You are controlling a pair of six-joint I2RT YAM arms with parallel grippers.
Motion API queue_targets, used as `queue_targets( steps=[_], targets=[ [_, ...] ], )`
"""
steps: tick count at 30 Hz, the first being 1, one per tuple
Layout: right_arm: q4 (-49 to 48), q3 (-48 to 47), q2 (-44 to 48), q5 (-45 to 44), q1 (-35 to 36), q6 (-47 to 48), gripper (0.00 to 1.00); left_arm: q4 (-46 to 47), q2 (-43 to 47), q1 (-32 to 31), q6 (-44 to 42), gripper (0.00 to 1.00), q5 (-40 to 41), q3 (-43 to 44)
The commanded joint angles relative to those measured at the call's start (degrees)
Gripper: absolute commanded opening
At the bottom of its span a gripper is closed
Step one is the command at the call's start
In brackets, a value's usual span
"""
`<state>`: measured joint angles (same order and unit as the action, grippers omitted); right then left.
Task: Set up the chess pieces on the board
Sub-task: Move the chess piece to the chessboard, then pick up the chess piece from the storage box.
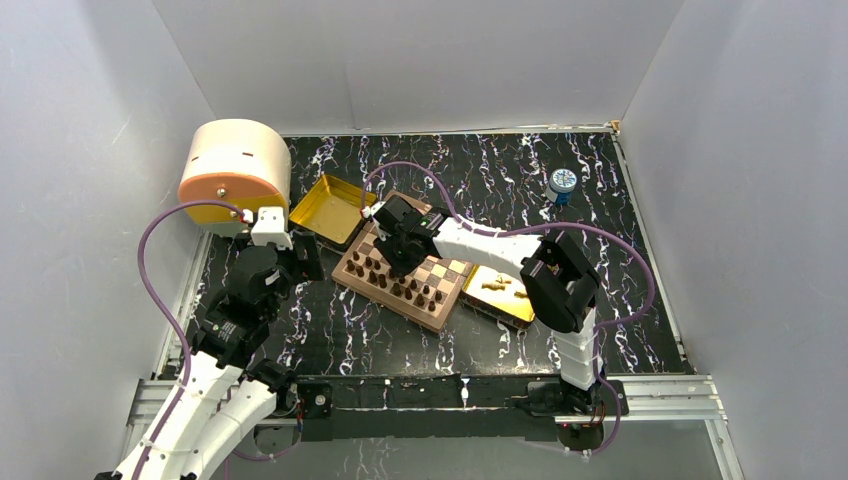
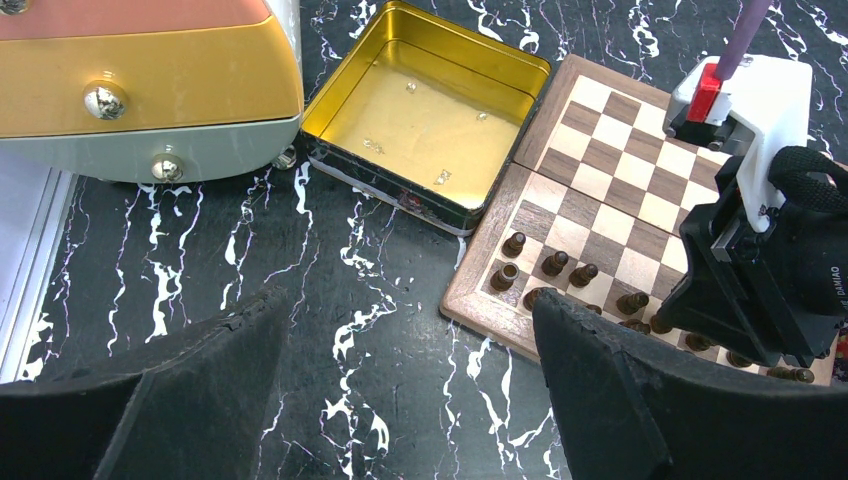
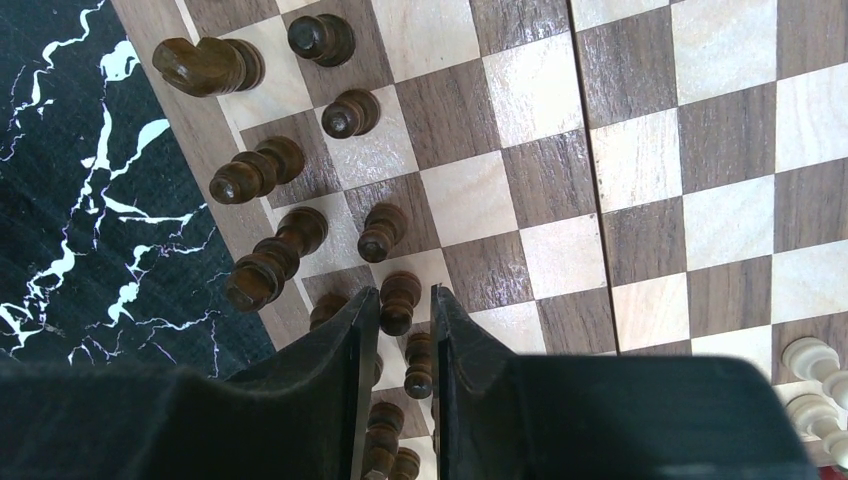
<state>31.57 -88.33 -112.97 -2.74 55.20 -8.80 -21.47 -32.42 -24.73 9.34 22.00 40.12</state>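
Board sits skewed on table, dark chess pieces upright along its near edge. Right wrist view alone shows right end effector part open over one pawn, contact unclear. Left end effector gapes, empty.

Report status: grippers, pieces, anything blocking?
Left gripper open, empty, over the table beside the board. Right gripper part open over a dark pawn among the dark rows. Light pieces in the gold tray, off board. No obstruction seen.

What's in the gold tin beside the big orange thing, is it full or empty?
Empty. The left wrist view looks into the gold tin: only its bare shiny floor shows, nothing lying in it.
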Motion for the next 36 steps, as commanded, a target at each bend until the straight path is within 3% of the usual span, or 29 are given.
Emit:
queue_targets(
  steps=[1,13,19,25,32,36],
  targets=[
    [-1.33,-1.34,3.41,1.08,0.2,0.23,0.35,0.95,0.2,-0.14,-0.55,0.89,0.72,0.03],
    [0.68,-2.68,8.68,-6.91,-0.91,-2.66,0.39,0.93,-0.01,-0.14,0.5,0.89,0.36,0.09],
    [6.5,-1.97,13.17,-19.56,-2.0,-8.4,0.4,1.03,-1.28,-0.14,3.48,0.93,-4.12,0.99],
    [11.67,6.59,22.77,-20.74,-9.02,-17.27,0.37,-0.62,-4.71,-0.1,3.33,0.95,-7.88,1.56],
    [10.45,20.53,33.54,-20.35,-22.14,-21.75,0.34,0.1,-3.67,-0.14,2.07,0.96,-6.98,0.38],
    [11.2,23.65,34.5,-22.55,-23.97,-33.79,0.38,0.05,-3.35,-0.14,1.92,0.95,-6.79,0.11]
  ],
)
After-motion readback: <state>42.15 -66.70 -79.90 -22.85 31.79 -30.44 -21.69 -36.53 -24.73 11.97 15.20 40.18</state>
